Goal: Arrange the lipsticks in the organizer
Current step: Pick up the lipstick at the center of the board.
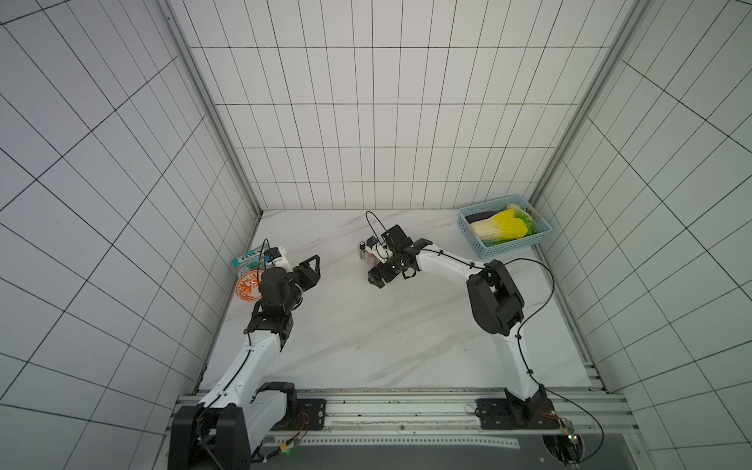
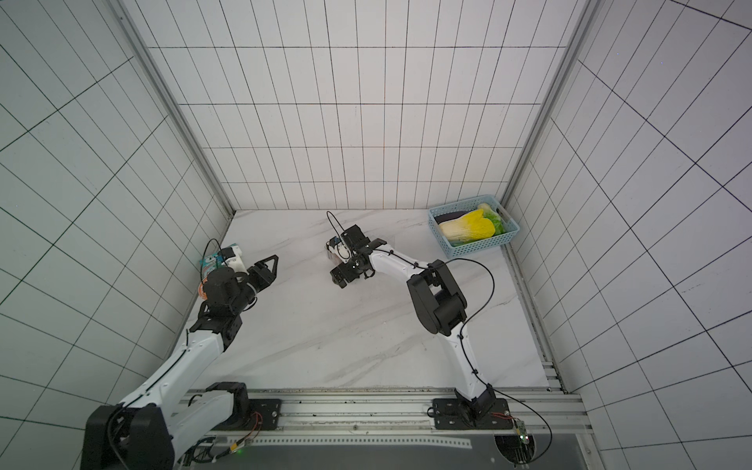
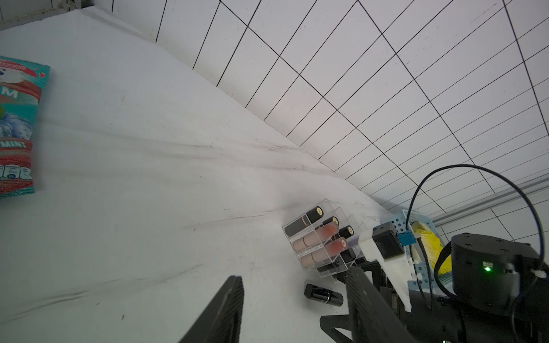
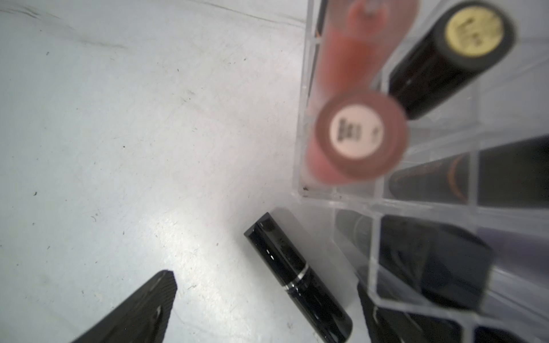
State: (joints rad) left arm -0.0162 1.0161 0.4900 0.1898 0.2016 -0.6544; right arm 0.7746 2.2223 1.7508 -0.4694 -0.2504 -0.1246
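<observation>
The clear organizer (image 3: 309, 265) stands mid-table, mostly hidden under my right wrist in both top views (image 1: 365, 254) (image 2: 330, 253). Several lipsticks stand in its slots: black ones with gold ends (image 3: 315, 212) (image 4: 472, 29) and pink ones (image 3: 328, 231) (image 4: 361, 133). One glossy black lipstick (image 3: 323, 294) (image 4: 297, 276) lies on the marble right beside the organizer. My right gripper (image 1: 376, 281) (image 2: 339, 281) (image 4: 264, 285) is open, low over the table, its fingers on either side of that lying lipstick without touching it. My left gripper (image 1: 315, 269) (image 2: 274, 264) (image 3: 294, 276) hangs open and empty to the left.
A light-blue basket (image 1: 513, 244) with a cabbage sits in the back right corner. A teal mint bag (image 1: 248, 259) (image 3: 17, 124) and an orange patterned round container (image 1: 246, 288) lie by the left wall, behind my left arm. Tiled walls close three sides.
</observation>
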